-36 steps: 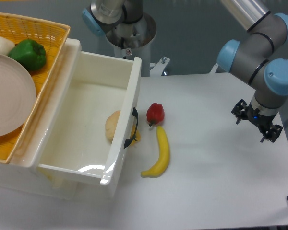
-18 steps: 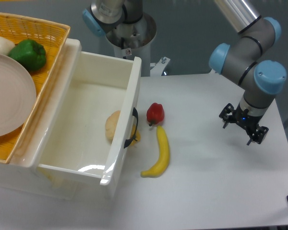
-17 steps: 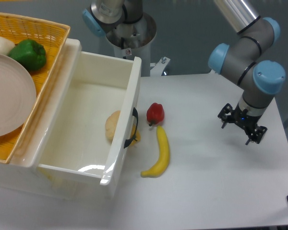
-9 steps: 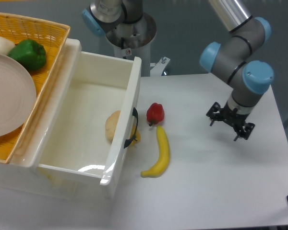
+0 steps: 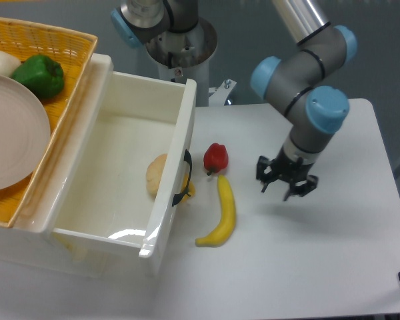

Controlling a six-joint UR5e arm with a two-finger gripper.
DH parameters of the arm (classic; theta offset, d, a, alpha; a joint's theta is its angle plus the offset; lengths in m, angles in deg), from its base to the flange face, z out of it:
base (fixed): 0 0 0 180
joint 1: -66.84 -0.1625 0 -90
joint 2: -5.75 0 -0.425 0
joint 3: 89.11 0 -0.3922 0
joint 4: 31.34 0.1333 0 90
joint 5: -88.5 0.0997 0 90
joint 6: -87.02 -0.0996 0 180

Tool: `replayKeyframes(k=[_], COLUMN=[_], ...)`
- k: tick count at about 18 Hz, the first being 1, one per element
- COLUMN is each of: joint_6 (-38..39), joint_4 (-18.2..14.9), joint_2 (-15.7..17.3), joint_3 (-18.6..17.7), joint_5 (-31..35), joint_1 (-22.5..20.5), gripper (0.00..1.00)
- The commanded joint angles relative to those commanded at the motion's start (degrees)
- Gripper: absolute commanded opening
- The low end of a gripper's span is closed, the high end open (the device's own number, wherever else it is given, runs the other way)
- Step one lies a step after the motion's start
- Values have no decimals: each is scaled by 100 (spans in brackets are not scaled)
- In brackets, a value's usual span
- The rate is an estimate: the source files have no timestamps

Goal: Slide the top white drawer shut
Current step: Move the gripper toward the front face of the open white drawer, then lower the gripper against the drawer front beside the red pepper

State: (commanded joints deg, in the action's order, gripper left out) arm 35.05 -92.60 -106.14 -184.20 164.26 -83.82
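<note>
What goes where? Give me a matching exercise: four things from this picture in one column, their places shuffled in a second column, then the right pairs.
Things:
1. banana
2. green pepper
3. potato
4. pincer

Places:
A. inside the open top drawer
B. in the yellow basket
C. over the table, right of the red pepper
D. lying on the table in front of the drawer

Pairs: 1-D, 2-B, 3-A, 4-C
</note>
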Motion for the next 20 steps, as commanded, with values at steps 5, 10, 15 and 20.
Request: replayKeyframes(k=[5,10,15,20], joint_6=[142,142,142,142], joint_4=[-201,-719,-1352,-1784], joint_2=[219,580,826,985], joint_3=[26,26,26,26], joint_5=[-342,-896,-1186,-1266], joint_1=[264,317,309,344], gripper=[2,0,0,0])
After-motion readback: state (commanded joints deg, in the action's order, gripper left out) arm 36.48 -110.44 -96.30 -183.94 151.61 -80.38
